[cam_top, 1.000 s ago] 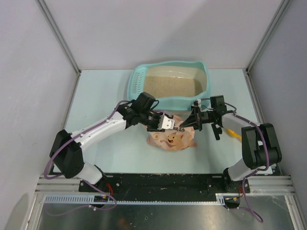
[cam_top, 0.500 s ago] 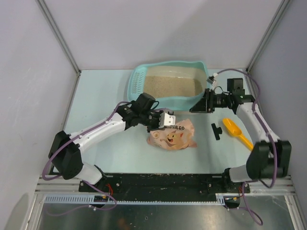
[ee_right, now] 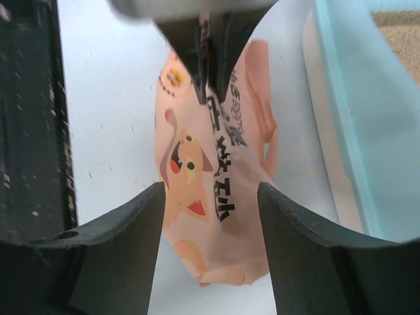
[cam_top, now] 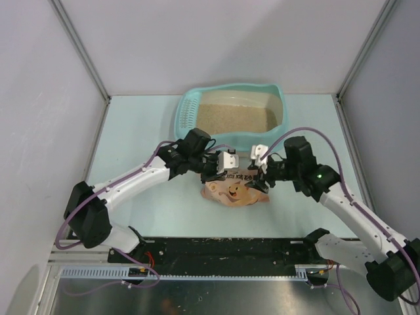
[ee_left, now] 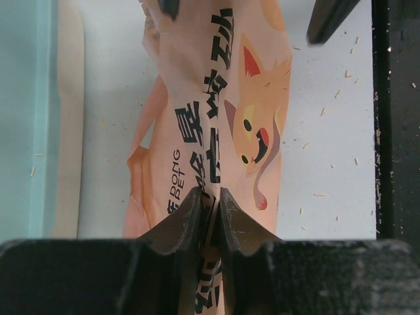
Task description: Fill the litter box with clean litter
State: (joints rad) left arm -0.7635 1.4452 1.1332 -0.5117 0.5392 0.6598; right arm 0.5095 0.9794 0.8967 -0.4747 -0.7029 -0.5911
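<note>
The light teal litter box [cam_top: 283,113] stands at the back of the table, with beige clean litter [cam_top: 236,117] spread over its floor. In front of it lies a pink-orange bag [cam_top: 230,191] with a cartoon animal. My left gripper [cam_top: 231,170] is shut on a fold of the bag [ee_left: 220,111]; in the left wrist view its fingers [ee_left: 187,213] pinch the printed film. My right gripper [cam_top: 258,178] is open at the bag's other end. In the right wrist view the bag [ee_right: 216,144] lies between the spread fingers [ee_right: 147,210] of the right gripper [ee_right: 210,190], apart from both.
The litter box wall [ee_right: 357,111] runs close along the bag's far side, also seen as a teal wall [ee_left: 26,118]. A black rail [cam_top: 223,248] borders the table's near edge. Loose granules dot the tabletop [ee_left: 328,118]. Grey walls enclose the sides.
My right arm has swung from beside the litter box back to the bag, and its gripper has opened wide. The left gripper has closed tighter on the bag's fold.
</note>
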